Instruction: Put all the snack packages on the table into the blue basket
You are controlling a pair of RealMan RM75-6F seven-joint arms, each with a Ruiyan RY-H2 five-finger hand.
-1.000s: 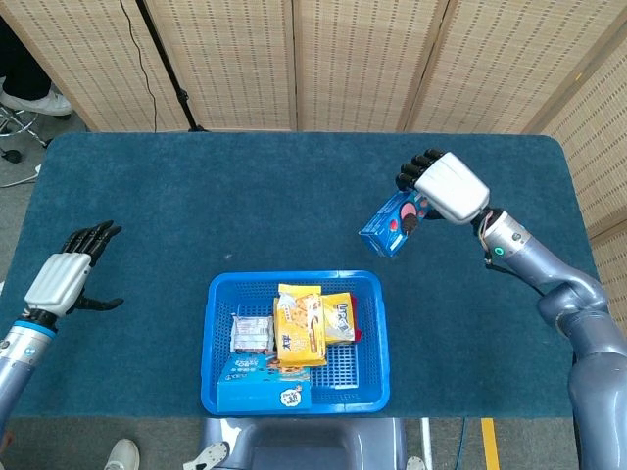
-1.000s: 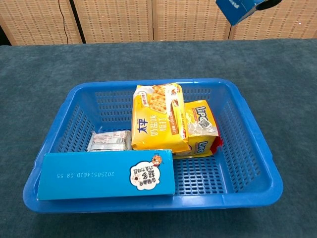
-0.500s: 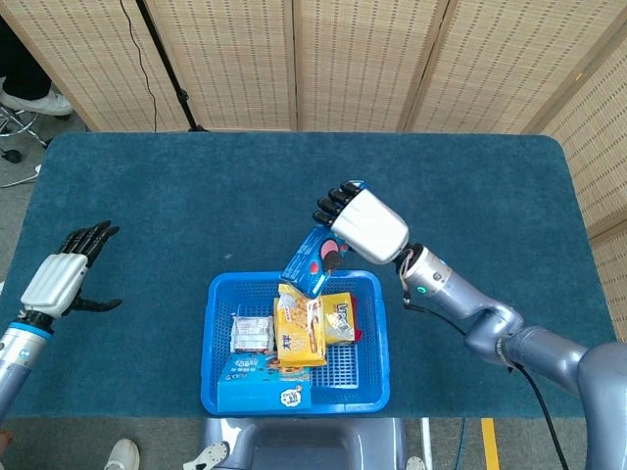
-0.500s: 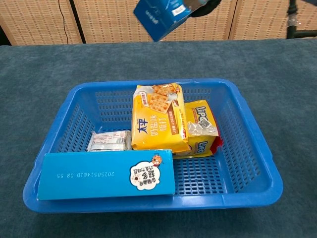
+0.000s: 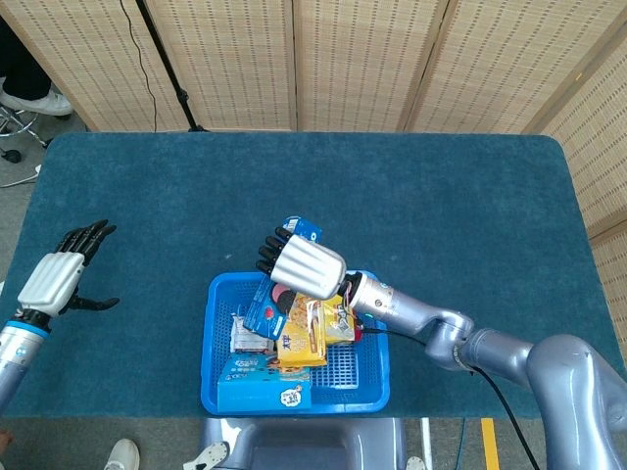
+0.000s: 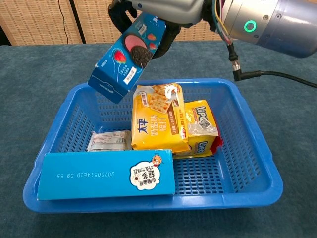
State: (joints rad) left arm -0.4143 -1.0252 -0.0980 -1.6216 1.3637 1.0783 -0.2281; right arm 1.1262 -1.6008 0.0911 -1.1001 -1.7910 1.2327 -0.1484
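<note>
My right hand [image 5: 302, 264] [image 6: 163, 12] grips a blue cookie box [image 6: 126, 57] [image 5: 267, 305] and holds it tilted above the left half of the blue basket [image 5: 216, 338] [image 6: 247, 134]. Inside the basket lie a yellow cracker pack [image 6: 156, 121] [image 5: 299, 333], a yellow-and-red snack bag [image 6: 202, 129], a small white wafer pack [image 6: 110, 141] and a long light-blue box [image 6: 106, 174] [image 5: 263, 377] at the front. My left hand [image 5: 61, 277] hovers open over the table's left edge, holding nothing.
The basket sits near the front middle of the dark teal table [image 5: 147, 196]. Wicker screens [image 5: 343, 59] stand behind the table. A black cable [image 6: 277, 77] runs from my right wrist across the table.
My right hand has carried the blue cookie box leftward and down, from over the table beyond the basket's far right corner to over its left half. The left hand stayed put.
</note>
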